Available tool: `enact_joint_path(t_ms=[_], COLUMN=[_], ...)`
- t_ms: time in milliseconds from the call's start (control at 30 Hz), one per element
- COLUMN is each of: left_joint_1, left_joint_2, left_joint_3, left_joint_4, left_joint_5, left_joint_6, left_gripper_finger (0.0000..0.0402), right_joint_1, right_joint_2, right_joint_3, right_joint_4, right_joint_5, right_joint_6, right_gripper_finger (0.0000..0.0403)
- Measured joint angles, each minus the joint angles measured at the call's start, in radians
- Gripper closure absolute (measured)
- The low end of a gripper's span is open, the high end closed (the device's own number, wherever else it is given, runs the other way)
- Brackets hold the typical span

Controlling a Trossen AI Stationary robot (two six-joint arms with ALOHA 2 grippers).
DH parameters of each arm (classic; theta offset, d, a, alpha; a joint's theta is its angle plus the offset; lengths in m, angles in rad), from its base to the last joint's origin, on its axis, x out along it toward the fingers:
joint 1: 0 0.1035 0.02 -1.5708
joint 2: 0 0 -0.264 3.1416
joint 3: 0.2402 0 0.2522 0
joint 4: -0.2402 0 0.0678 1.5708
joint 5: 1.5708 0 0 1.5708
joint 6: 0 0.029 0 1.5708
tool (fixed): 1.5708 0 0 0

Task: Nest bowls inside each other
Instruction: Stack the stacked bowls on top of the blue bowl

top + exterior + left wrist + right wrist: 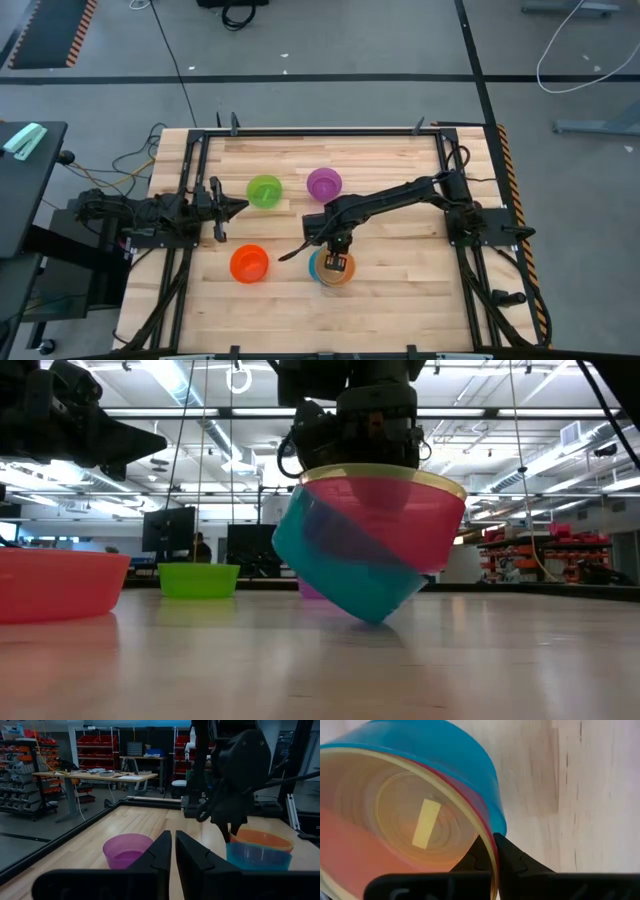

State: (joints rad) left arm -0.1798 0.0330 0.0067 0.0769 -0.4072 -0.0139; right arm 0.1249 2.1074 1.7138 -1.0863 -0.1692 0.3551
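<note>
The right gripper point(490, 851) fingers pinch the rims of two nested round plastic bowls point(375, 540), yellow in pink-red, partly in a blue one tilted on the desk point(400, 290). Three single bowls, orange point(248, 264), green point(264, 191) and purple point(324, 183), sit apart. The left gripper point(173, 851) fingers are pressed together.

Right gripper point(492, 851) apparently clamped, lowered.

Tilted nested stack, yellow bowl point(385, 477) in pink-red bowl point(400, 525) in blue bowl point(335, 575), green bowl point(199, 579) behind, on table point(320, 660)

No readable text, labels, brand names, numbers or signs appear anywhere in these four camera views.
</note>
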Motion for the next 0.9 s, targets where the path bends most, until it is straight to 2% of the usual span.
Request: enact_joint_path(t_ms=[233,900], left_joint_1=[0.0,0.0], left_joint_2=[0.0,0.0], left_joint_3=[0.0,0.0], left_joint_4=[0.0,0.001], left_joint_5=[0.0,0.0], left_joint_6=[0.001,0.001], left_gripper_finger=[0.0378,0.0376], right_joint_1=[-0.001,-0.046], right_joint_2=[-0.043,-0.043], right_joint_3=[0.004,0.022], right_joint_4=[0.024,0.069], right_joint_5=[0.044,0.057], right_joint_6=[-0.012,-0.069], right_gripper_finger=[0.0398,0.0398])
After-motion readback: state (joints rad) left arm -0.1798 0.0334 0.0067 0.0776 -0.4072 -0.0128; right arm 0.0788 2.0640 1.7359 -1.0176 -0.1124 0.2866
